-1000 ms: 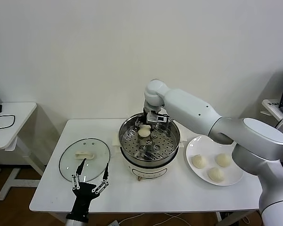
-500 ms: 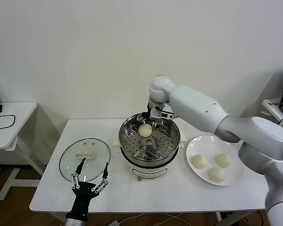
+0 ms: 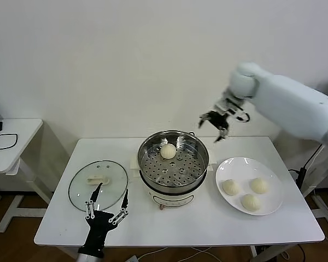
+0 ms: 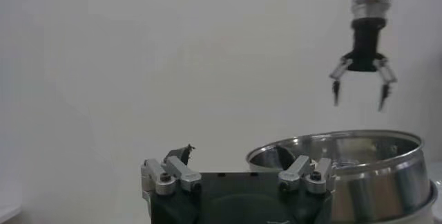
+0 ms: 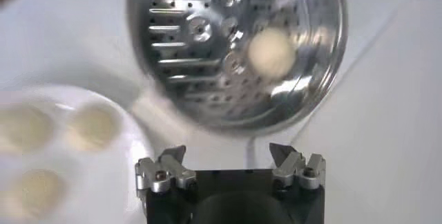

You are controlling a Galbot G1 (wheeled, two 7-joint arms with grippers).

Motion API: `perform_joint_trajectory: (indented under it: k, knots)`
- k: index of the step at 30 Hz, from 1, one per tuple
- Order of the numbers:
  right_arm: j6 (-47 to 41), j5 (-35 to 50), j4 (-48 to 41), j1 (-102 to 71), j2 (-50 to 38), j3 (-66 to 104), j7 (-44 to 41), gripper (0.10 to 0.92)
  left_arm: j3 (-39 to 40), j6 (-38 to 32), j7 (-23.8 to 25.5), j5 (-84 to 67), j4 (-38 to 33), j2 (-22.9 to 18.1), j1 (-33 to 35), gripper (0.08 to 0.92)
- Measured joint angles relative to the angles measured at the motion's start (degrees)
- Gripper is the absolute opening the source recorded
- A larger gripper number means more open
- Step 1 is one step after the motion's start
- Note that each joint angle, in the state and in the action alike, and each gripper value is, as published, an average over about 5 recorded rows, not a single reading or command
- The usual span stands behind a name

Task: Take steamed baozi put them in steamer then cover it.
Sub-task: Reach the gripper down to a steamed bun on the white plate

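Cream-white dough buns look soft and light: one (image 3: pixel 168 151) sits at twelve o'clock in the shiny steel steamer basket (image 3: pixel 199 169), three (image 3: pixel 230 187) wait on the white plate (image 3: pixel 273 206). Right end effector (image 3: pixel 215 124) hangs spread, empty; grip gently around each dome's sides. Left end effector (image 3: pixel 105 201) idles spread by the glass lid (image 3: pixel 79 185).

Steamer (image 3: pixel 174 164): polished stainless steel, mirror-bright wall, perforated floor, on a glossy white plastic base (image 3: pixel 169 197). Baozi (image 3: pixel 168 151) inside it: smooth, matt, cream dough; the three on the plate (image 3: pixel 273 204) look alike. Plate: glossy white, ceramic by appearance. Lid (image 3: pixel 98 184): clear glass, white handle. Table (image 3: pixel 54 229): smooth matt white. Right arm (image 3: pixel 295 106) shell: smooth white plastic with a slight sheen.
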Motion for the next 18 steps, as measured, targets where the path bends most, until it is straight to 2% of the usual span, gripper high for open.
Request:
perform_joint_trajectory:
  k: [8, 18]
  knots:
    - [-7.41, 5.73, 3.17, -3.95, -7.81, -5.25, 2.39, 0.823, 0.73, 0.06, -0.06, 0.8, 0.46, -0.25, -0.18, 0.823]
    - [-11.29, 7.28, 2.37, -12.56, -9.85, -3.88, 8.07, 0.823, 1.01, 0.7, -0.33, 1.41, 0.31, -0.52, -0.53, 0.823]
